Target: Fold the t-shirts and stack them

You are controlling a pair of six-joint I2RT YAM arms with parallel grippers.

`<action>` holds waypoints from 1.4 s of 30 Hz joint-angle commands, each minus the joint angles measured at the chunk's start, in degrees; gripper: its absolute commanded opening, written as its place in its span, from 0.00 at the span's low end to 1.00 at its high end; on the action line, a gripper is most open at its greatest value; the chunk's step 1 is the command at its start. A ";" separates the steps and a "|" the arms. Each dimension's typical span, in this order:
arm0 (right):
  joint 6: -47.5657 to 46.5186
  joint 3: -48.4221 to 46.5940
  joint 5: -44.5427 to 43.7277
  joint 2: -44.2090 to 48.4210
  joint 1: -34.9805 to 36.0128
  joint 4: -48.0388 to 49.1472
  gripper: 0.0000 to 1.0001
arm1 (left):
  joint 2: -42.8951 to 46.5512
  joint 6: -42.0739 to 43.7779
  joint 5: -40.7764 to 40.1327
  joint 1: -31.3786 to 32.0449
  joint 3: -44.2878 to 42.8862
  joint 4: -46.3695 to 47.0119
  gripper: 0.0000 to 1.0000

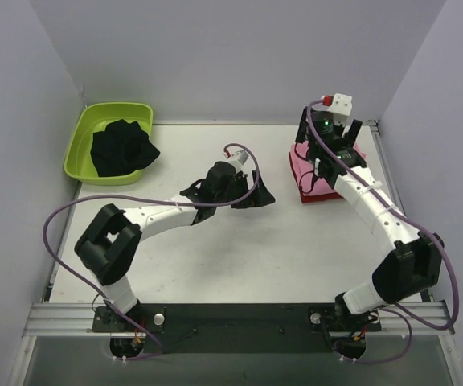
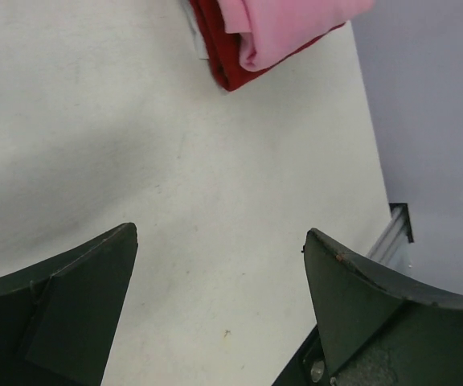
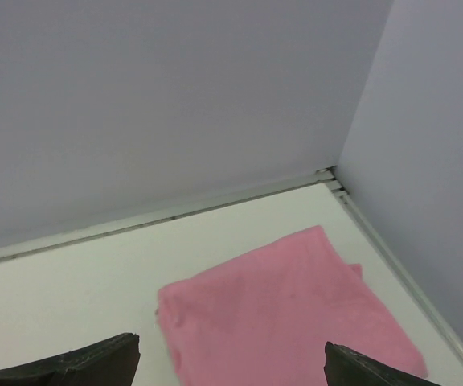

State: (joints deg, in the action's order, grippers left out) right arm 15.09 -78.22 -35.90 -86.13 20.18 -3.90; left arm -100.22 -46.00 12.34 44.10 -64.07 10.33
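Right gripper (image 3: 230, 354): we see its jaws spread wide with nothing clamped between them. It hangs over the folded stack.
Left gripper (image 2: 219, 233): its jaws are wide apart too and hold nothing. Only bare white table (image 2: 135, 145) lies under them.
Light pink t-shirt (image 3: 288, 314): it is folded flat and lies just ahead of and below the right gripper, close to the corner where the two walls meet. It is the top layer of the stack.
Deep red t-shirt (image 2: 223, 56): it is folded under the pink one, and its edge peeks out along the side facing the left gripper. From that gripper, the stack sits ahead and a little to the right, well apart.
Contact: we cannot tell whether the right fingertips (image 3: 95, 362) brush the pink cloth.
Lime green tub (image 1: 79, 145): it is far off to the left of the left gripper, by the back wall. A dark cloth (image 1: 121, 149) is bunched inside.
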 commanded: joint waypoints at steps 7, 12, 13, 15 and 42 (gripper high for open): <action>11.79 19.82 2.33 15.97 16.72 -10.60 1.00 | 20.93 14.96 -31.04 3.10 6.23 -17.88 0.94; 13.65 25.48 -1.17 22.30 23.65 -12.27 1.00 | 28.59 15.41 -34.22 3.89 10.63 -20.43 0.94; 13.74 25.92 -1.54 23.36 24.46 -12.44 1.00 | 29.29 15.24 -34.40 3.98 12.12 -21.48 0.95; 13.56 26.62 -2.94 25.99 27.34 -12.80 1.00 | 31.57 14.45 -34.83 4.41 13.27 -23.15 0.95; 11.71 27.24 -16.48 23.30 47.74 -9.63 1.00 | 50.48 17.08 -37.91 6.62 27.07 -17.98 0.97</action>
State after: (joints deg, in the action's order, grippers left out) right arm 24.64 -51.62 -47.03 -60.38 65.17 -14.66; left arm -51.70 -29.23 -24.91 50.54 -39.24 -11.92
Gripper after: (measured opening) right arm 0.999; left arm 0.974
